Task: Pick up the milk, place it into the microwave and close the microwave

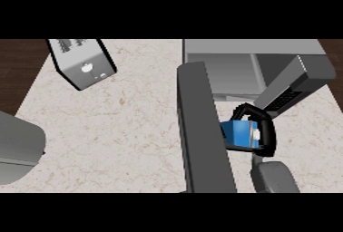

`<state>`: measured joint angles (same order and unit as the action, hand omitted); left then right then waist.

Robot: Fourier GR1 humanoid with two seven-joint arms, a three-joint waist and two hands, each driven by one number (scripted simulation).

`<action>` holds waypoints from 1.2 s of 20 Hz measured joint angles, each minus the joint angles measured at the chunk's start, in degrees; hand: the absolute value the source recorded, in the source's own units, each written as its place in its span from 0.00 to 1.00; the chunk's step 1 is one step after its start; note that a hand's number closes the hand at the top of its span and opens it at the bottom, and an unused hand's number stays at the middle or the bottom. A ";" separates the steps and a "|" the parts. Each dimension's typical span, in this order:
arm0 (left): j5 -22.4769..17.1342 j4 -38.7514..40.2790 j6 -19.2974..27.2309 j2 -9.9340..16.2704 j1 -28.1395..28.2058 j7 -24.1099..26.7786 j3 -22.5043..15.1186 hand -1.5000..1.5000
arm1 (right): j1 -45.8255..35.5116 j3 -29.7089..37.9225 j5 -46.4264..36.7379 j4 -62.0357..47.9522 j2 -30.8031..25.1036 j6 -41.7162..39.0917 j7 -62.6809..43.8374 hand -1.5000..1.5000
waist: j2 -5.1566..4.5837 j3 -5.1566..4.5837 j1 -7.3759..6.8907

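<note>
The milk is a blue carton with a white cap, held just right of the open microwave door. My right hand has its black fingers curled round the carton from the right and over its top, hiding part of it. The carton sits in front of the microwave at the top right, below its open grey cavity. The door is a long dark panel reaching toward the lower edge. A rounded grey container shows at the left edge; my left hand is out of sight.
A silver toaster stands tilted at the back left of the pale marble counter. The microwave's control panel with a black keypad slants down at the right, close above my right hand.
</note>
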<state>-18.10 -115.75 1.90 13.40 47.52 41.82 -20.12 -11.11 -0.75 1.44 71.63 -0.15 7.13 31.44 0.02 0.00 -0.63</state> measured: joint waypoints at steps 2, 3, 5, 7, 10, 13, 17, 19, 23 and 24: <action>-0.55 0.77 -0.47 0.25 -0.08 0.45 0.68 0.00 | -2.42 0.29 -1.10 -2.45 -0.19 1.06 -0.75 1.00 | -0.03 0.01 -0.03; -0.41 0.23 -0.45 0.43 0.52 0.42 0.45 0.00 | -3.98 0.09 -1.65 -4.34 -0.14 2.63 -0.98 1.00 | -0.04 0.01 -0.15; -0.77 -0.22 -0.60 0.85 0.56 -0.06 0.76 0.00 | -7.15 0.06 -2.45 -8.42 -0.04 5.43 -1.30 1.00 | -0.10 0.02 -0.31; -1.51 0.08 -1.10 1.37 0.01 -0.37 1.72 0.00 | -10.95 0.90 -2.76 -13.70 -0.13 7.52 -1.19 1.00 | -0.17 0.02 -0.46; -1.97 0.78 -1.82 1.76 -0.36 -0.03 2.56 0.00 | -16.24 3.17 -1.47 -22.00 -0.23 8.26 0.90 1.00 | -0.24 0.03 -0.64; -2.04 1.86 -2.24 1.63 -1.05 0.12 2.60 0.00 | -22.37 6.36 -0.78 -30.77 -0.71 9.01 3.29 1.00 | -0.47 0.06 -1.11; -1.80 1.27 -1.81 1.29 -1.38 -0.31 2.32 0.00 | -27.77 9.27 -1.17 -41.15 -2.14 10.54 7.23 1.00 | -0.76 0.09 -1.78; -1.64 1.76 -2.41 1.49 -1.29 0.12 2.09 0.00 | -30.03 10.00 -2.00 -45.12 -3.22 12.20 8.17 1.00 | -0.93 0.10 -2.31; -1.83 1.57 -3.31 2.12 -0.70 0.34 2.00 0.00 | -33.06 10.78 -3.60 -51.74 -4.70 15.18 10.21 1.00 | -1.32 0.15 -3.20; -1.52 1.34 -3.16 2.04 -1.05 -0.02 1.63 0.00 | -34.19 10.91 -3.90 -53.07 -5.01 15.75 10.09 1.00 | -1.48 0.18 -3.44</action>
<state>-19.63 -114.41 -1.26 15.45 46.47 41.80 -18.49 -45.30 10.16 -2.46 18.56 -5.16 22.88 41.53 -1.46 0.18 -4.07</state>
